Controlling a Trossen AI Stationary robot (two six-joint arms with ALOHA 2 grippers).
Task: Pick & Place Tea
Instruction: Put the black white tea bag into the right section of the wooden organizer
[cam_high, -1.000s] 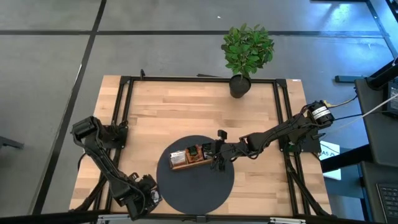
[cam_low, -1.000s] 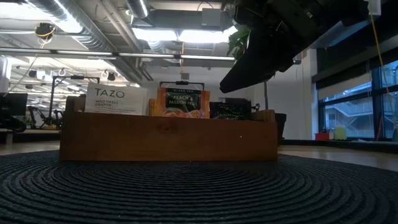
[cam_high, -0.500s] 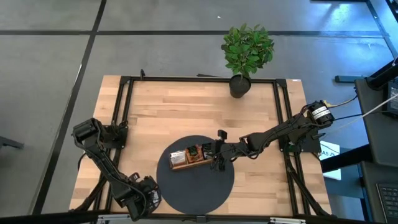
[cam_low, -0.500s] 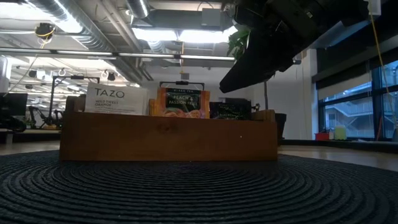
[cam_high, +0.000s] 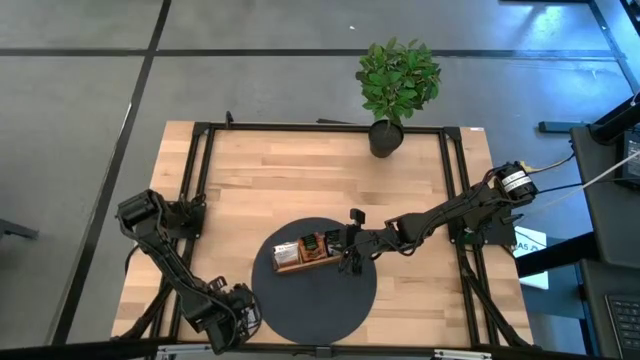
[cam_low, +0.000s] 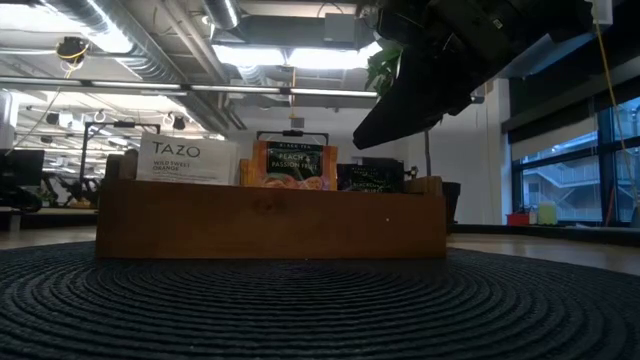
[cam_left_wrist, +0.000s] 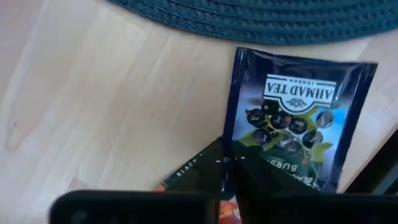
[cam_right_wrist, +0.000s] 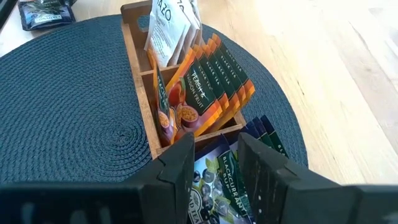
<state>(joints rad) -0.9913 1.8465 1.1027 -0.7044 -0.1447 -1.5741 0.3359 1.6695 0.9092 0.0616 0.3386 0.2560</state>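
A brown wooden tray stands on a round dark mat. It holds upright tea sachets: white ones, orange ones and dark blue ones. My right gripper hangs open above the tray's right end, over the dark blue sachets. At the table's near left, beside the mat, a dark blue tea sachet lies flat on the wood, partly over a black and orange one. My left gripper points down there, shut at the blue sachet's near edge. My left gripper comes from above, pointing down. Its dark fingers close together at the lower corner of the dark blue sachet, which lies flat on the table. The fingers hide the exact place of contact, and whether the black and orange sachet is caught too does not show.
A potted plant stands at the table's far edge, right of centre. Black frame rails run along the table's sides. Bare wood lies between the mat and the plant.
My left gripper has rolled a little about the line it points along and has stayed over the loose sachets. The right arm and the tray have kept still.
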